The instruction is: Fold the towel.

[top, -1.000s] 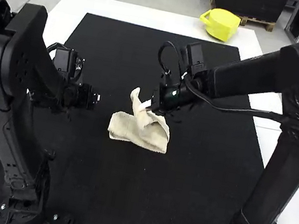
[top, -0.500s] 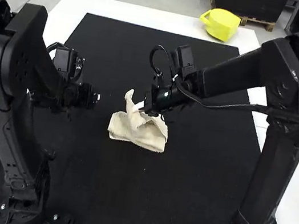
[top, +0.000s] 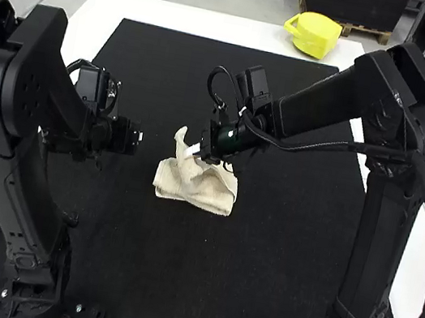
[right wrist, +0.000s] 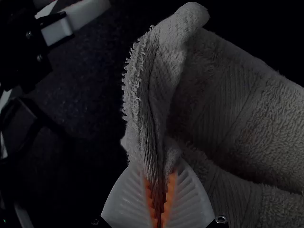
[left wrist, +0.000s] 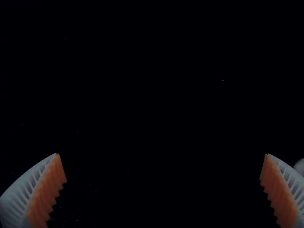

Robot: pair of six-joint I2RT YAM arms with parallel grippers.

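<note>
1. On the black mat [top: 199, 280] covering much of the counter [top: 180, 13], the near, folded part of the towel [top: 195, 195] is being left almost in place, only its right edge being drawn slightly left.
2. Just beyond, the raised, twisted part of the towel is being carried left and a little nearer than a second ago, its loose tip being tilted upward.
3. By this shift the held cloth is apparently being laid across the flatter layers; the fold is being advanced, though the bundle is still being left rumpled. Once the cloth is released, some smoothing will probably be needed.
4. The right pincer [right wrist: 160, 176] is being kept clamped on a gathered ridge of towel, the cloth being pinched between its pads.
5. From the near right, the right arm [top: 316, 110] is being held bent, its elbow being carried high and its forearm being sloped down to the left, towards the towel; the elbow is being brought left as well.
6. Well apart, left of the towel, the left pincer [left wrist: 162, 154] is being held with its fingers wide apart and nothing between them, the left arm [top: 8, 197] being kept still.
</note>
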